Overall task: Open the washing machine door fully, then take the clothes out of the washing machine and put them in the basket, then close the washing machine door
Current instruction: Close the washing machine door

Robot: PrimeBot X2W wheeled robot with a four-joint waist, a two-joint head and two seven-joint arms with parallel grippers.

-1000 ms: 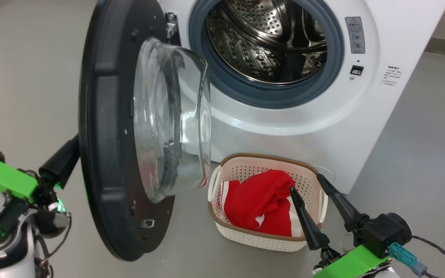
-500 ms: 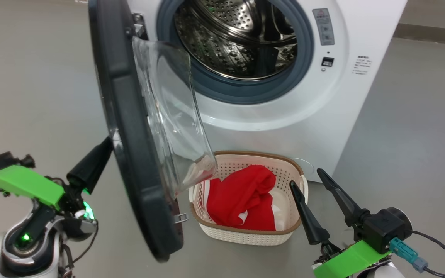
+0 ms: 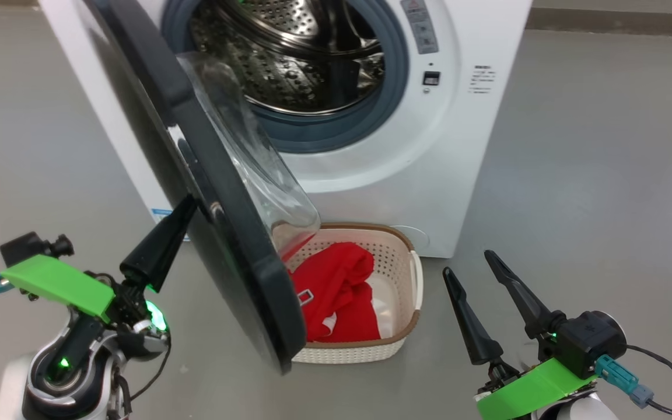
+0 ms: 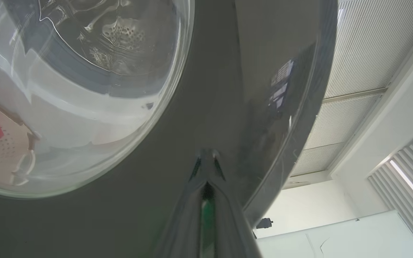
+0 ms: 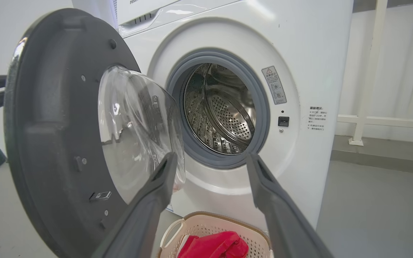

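While the clothes (image 3: 336, 286) lie in the basket (image 3: 397, 337) and the drum (image 3: 289, 64) is empty, only closing is left: left gripper (image 3: 183, 211), fingers together, touches the half-open door (image 3: 219, 204); right gripper (image 3: 467, 262), fingers apart, empty.

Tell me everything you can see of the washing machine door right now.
The washing machine door is a round, glossy black disc, dark grey plastic inside, with a bulging clear glass bowl and a small metal latch. It stands partly open, its lower edge overlapping the basket in the head view. The shut left gripper touches its outer face with its tips.
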